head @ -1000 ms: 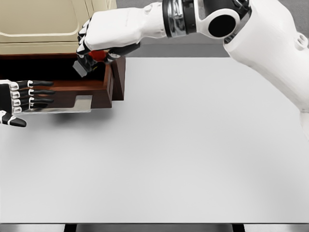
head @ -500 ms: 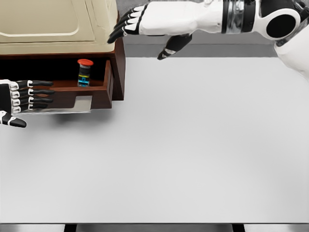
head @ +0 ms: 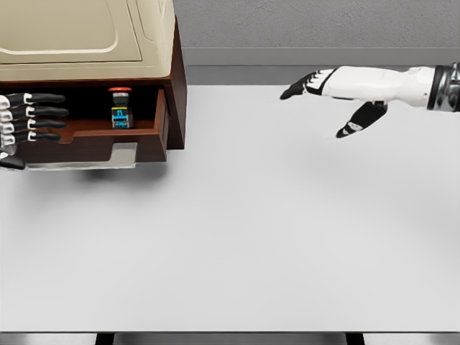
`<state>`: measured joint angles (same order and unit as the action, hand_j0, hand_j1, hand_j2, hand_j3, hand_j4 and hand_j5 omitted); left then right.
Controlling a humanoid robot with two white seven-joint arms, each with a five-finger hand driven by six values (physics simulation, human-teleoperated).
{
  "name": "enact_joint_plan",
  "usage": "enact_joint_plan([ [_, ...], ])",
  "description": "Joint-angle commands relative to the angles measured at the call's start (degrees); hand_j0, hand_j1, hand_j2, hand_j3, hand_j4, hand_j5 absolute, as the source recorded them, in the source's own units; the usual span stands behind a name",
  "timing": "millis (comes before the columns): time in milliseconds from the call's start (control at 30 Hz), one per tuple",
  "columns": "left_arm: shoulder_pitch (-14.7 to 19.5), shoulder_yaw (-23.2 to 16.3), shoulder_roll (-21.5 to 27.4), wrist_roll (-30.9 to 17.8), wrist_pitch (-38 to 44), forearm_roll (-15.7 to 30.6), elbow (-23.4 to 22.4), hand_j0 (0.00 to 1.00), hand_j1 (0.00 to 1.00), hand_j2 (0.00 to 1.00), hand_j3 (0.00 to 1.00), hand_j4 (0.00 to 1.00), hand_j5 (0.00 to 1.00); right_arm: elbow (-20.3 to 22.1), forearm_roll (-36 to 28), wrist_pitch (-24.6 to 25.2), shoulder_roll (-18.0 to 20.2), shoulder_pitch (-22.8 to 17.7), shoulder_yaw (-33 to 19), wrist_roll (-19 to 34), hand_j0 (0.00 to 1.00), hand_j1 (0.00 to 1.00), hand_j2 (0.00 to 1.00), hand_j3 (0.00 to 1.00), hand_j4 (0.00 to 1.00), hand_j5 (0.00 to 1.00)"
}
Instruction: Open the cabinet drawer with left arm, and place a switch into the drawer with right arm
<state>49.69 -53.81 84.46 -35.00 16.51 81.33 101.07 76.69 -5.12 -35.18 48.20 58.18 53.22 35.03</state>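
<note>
Cabinet (head: 86, 36) sits at the far left corner of the table (head: 251, 237): cream top and door panel, dark brown carcass. Its drawer (head: 108, 136) is pulled out toward the near side, front panel brown with a grey handle plate below it.

Drawer contents: one switch (head: 120, 108), lying tipped back, red cap toward the far side, black body with a small blue-and-yellow label. It lies toward the right end of the drawer, close to the right wall, not touching it as far as can be seen.

Left hand (head: 29, 118) at the left edge of view, in front of the drawer's left part; fingers straight and spread, gripping nothing. Switch lies just to its right, apart from the fingertips.

Right hand (head: 338, 90) over the far edge of the table, right of centre, well apart from cabinet and switch; fingers extended, thumb hanging down, holding nothing.
</note>
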Motion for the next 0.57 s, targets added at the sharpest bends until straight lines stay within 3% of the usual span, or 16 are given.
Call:
enact_joint_plan([
  [0, -0.03, 2.66, -0.26, 0.0, -0.08, 1.72, 0.01, 1.0, 1.0, 1.0, 1.0, 1.0, 1.0, -0.49, -0.42, 0.18, 0.14, 0.0, -0.31, -0.03, 1.0, 1.0, 1.0, 1.0, 1.0, 1.0],
  [267, 1.99, 3.54, -13.18, 0.0, 0.01, 2.08, 0.01, 1.0, 1.0, 1.0, 1.0, 1.0, 1.0, -1.63, -0.33, 0.18, 0.14, -1.41, -0.4, -0.03, 1.0, 1.0, 1.0, 1.0, 1.0, 1.0],
  [533, 2.08, 3.45, -19.68, 0.0, 2.82, 1.9, 0.01, 1.0, 1.0, 1.0, 1.0, 1.0, 1.0, -1.63, -0.33, 0.18, 0.14, -1.41, -0.75, -0.03, 1.0, 1.0, 1.0, 1.0, 1.0, 1.0],
])
